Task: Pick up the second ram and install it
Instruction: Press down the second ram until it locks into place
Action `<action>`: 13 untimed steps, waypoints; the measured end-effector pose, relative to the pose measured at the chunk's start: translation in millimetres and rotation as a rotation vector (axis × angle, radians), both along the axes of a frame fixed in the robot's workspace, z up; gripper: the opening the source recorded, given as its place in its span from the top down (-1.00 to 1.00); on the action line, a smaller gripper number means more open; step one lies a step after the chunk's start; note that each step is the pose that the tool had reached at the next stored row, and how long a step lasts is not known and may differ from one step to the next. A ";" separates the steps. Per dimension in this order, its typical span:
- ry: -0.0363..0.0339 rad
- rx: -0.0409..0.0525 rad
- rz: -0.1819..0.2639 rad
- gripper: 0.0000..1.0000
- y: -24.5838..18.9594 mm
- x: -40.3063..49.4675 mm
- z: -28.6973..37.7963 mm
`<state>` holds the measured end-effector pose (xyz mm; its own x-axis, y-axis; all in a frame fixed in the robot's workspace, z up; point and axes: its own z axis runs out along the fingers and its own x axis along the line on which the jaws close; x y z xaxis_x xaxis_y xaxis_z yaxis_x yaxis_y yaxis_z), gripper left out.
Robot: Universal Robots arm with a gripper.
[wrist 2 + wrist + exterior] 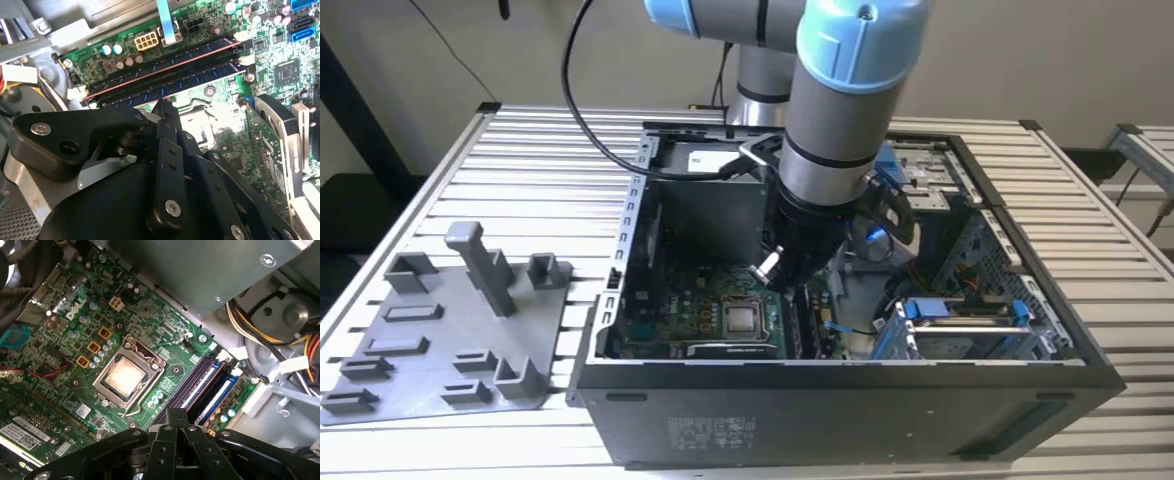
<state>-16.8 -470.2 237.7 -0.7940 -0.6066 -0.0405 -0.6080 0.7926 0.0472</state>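
As the scene is read from the exterior view's left, a grey fixture tray (400, 370) is seen lying on the bench (547, 150), its holders bare of any board. At the tray's three o'clock stands the open computer case (854, 400), into which the arm is lowered, with the hand (774, 268) held just above the motherboard.

In the second wrist view, two long blue strips are seen standing in neighbouring slots. The second ram (175, 85) is taken to be the one nearer the processor socket (127, 375), and the other ram (200, 50) lies just beside it, at its twelve o'clock. The fingertips (162, 106) are drawn together, narrow, with nothing held between them, at the strip's six o'clock and close to its edge; whether it is touched cannot be told.

By this showing the picking up is judged done and the strip set in its slot. Whether it is fully latched cannot be told.
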 end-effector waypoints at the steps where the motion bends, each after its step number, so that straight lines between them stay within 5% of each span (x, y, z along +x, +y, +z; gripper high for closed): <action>1: 0.0000 -0.0001 0.018 0.79 0.0 0.0 0.0; 13: -0.0005 0.0000 0.226 0.79 0.0 0.0 0.0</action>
<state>-16.8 -470.2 237.7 -0.6380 -0.7690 -0.0409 -0.7700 0.6363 0.0469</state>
